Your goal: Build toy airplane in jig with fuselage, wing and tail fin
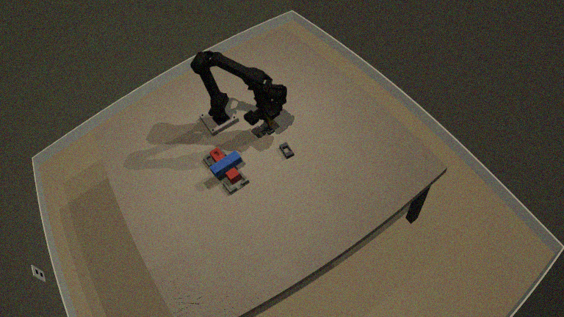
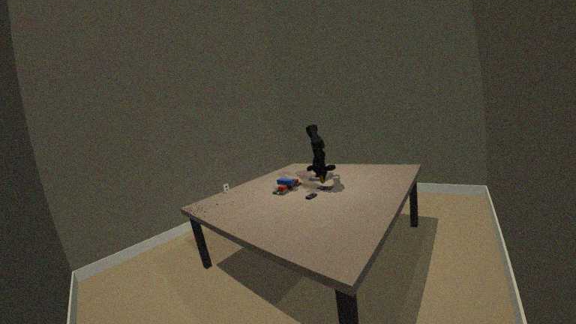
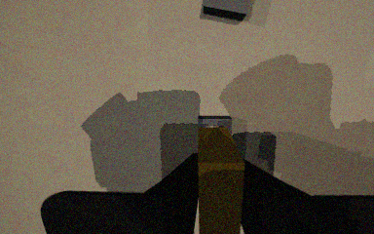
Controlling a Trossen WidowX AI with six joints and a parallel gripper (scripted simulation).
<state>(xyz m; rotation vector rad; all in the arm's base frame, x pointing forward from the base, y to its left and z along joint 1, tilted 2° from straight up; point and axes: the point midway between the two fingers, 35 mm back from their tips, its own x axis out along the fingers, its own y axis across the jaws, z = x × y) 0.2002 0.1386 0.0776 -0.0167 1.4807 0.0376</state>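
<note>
The red fuselage (image 1: 233, 175) (image 2: 282, 187) lies in the grey jig (image 1: 236, 187). The blue wing (image 1: 225, 164) (image 2: 285, 181) rests across the middle of the fuselage; its tab and socket are hidden beneath it. The dark socket near the fuselage's tail shows uncovered in the top view. My gripper (image 1: 269, 119) (image 2: 322, 174) (image 3: 212, 160) is shut on the yellow tail fin (image 1: 270, 124) (image 2: 322, 179) (image 3: 220, 195), to the right of the jig in the top view. The fin is upright and appears a little above the table. Its tab is not clearly visible.
A small dark holder (image 3: 214, 120) lies below the fin. Another dark open holder (image 1: 286, 150) (image 2: 311, 196) (image 3: 226, 7) lies on the table (image 1: 311, 213) (image 2: 314, 226), to the right of the jig. The arm's base plate (image 1: 214, 126) stands behind the jig.
</note>
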